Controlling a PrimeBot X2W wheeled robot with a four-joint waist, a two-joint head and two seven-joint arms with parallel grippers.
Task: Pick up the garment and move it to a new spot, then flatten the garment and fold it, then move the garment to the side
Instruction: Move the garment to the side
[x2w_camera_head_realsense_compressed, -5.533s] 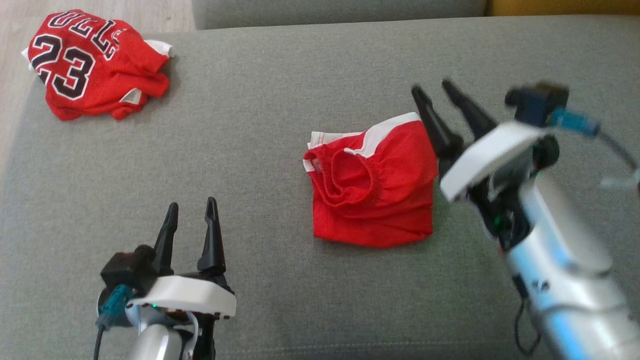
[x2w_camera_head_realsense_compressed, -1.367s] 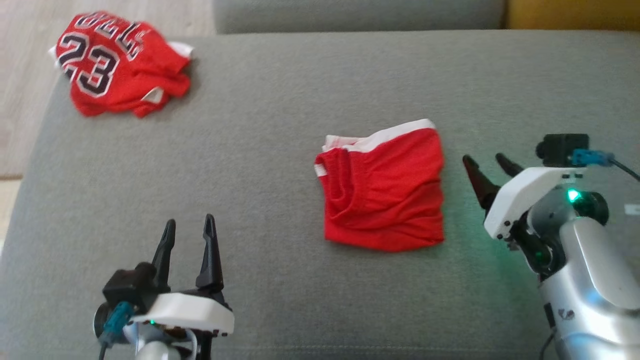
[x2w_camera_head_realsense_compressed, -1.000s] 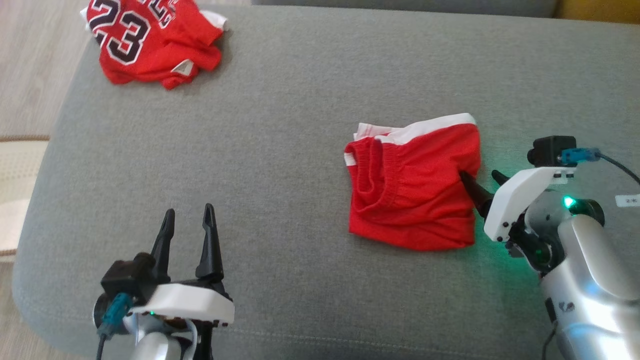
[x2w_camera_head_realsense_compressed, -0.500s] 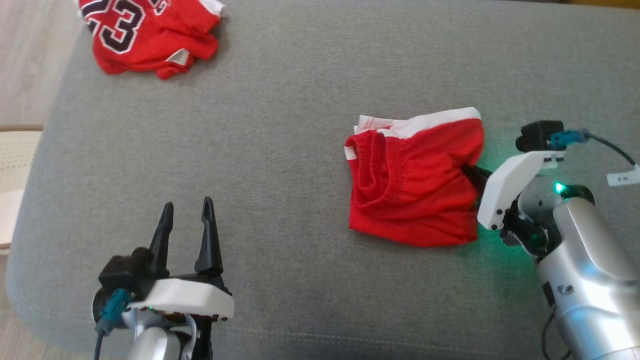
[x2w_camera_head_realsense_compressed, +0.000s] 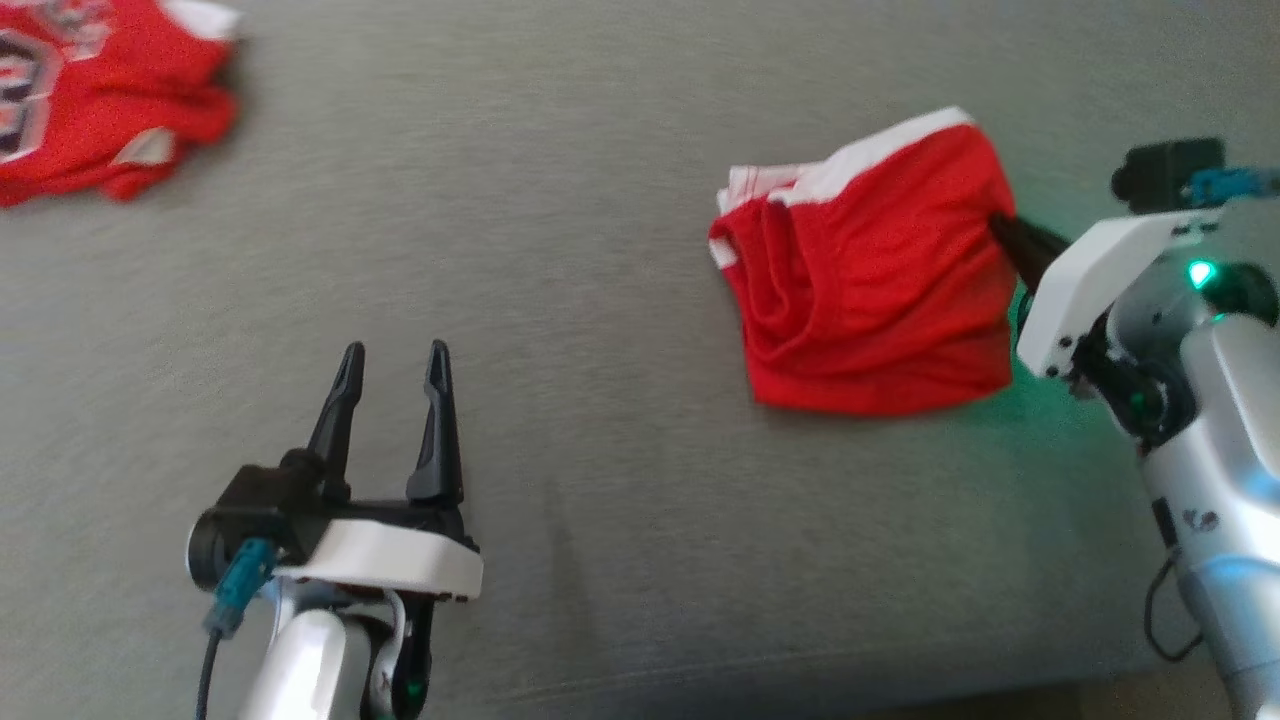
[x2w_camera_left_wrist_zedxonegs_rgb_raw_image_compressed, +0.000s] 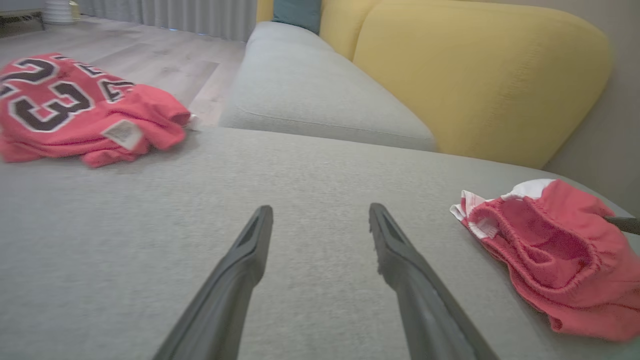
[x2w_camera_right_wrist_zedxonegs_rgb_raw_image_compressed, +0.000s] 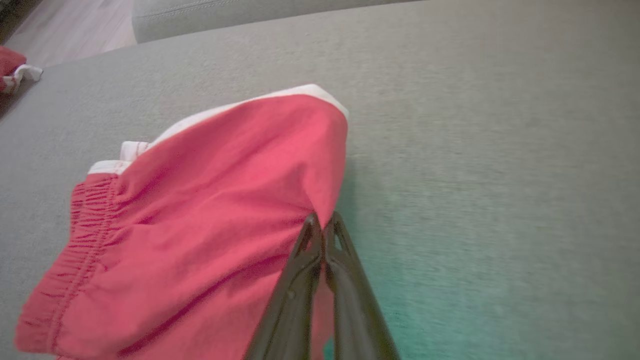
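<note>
Grey sofa seat (x2w_camera_head_realsense_compressed: 600, 150), yellow backrest (x2w_camera_left_wrist_zedxonegs_rgb_raw_image_compressed: 475, 75) behind. Right hand (x2w_camera_right_wrist_zedxonegs_rgb_raw_image_compressed: 322, 220) is pinched shut on the right edge of the red shorts (x2w_camera_head_realsense_compressed: 870, 290). Left hand (x2w_camera_head_realsense_compressed: 393, 352) is spread wide, nothing in it, well apart from the cloth. Shorts sit right of centre on the seat, gripped edge tented up, rest on the cushion. Bundle looks folded, so we reckon this is the move-aside step. To do it well: lift enough that layers don't drag open, go low + slow, and confirm the grip has all layers, not just the top one. Shorts: red w/ white trim on the far edge, elastic waistband facing left, a few wrinkles. Red jersey (x2w_camera_head_realsense_compressed: 90, 110) lies far left; we steer clear.
</note>
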